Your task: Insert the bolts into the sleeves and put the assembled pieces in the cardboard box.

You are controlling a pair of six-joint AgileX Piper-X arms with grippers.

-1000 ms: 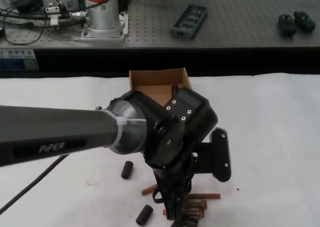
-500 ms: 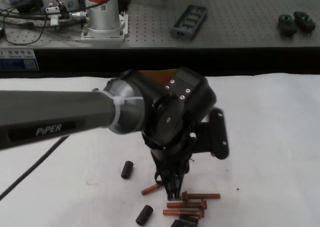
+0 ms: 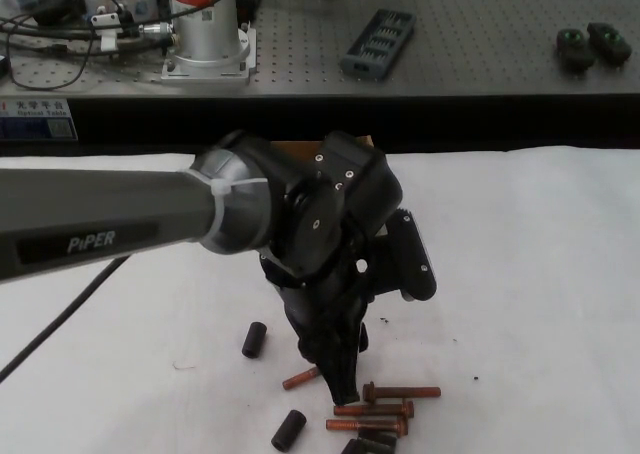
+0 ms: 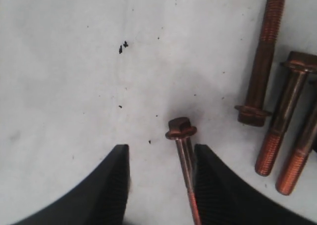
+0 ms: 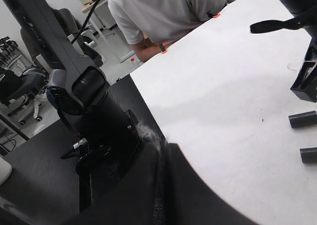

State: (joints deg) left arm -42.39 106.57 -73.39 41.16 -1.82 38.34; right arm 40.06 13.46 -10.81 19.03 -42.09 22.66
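Observation:
Several copper bolts (image 3: 400,391) lie in a cluster at the near edge of the white cloth, with black sleeves (image 3: 254,339) (image 3: 288,429) scattered beside them. My left gripper (image 3: 340,389) points down at the cluster's left side. In the left wrist view it (image 4: 161,150) is open just above the cloth, with one bolt (image 4: 182,136) lying between its fingers, close to one finger (image 4: 213,180). Three more bolts (image 4: 260,66) lie off to one side. The cardboard box (image 3: 300,149) is mostly hidden behind the left arm. My right gripper (image 5: 161,185) hangs shut over the bench's dark edge.
A dark perforated bench (image 3: 480,34) with a metal post, a black rack and cables runs behind the cloth. In the right wrist view two sleeves (image 5: 302,119) lie on the cloth near the left arm's gripper (image 5: 304,81); a person sits beyond the table's edge.
The left arm's wrist has swung back over the box. Its fingertips moved from the front of the bolt cluster to the single bolt at its left side.

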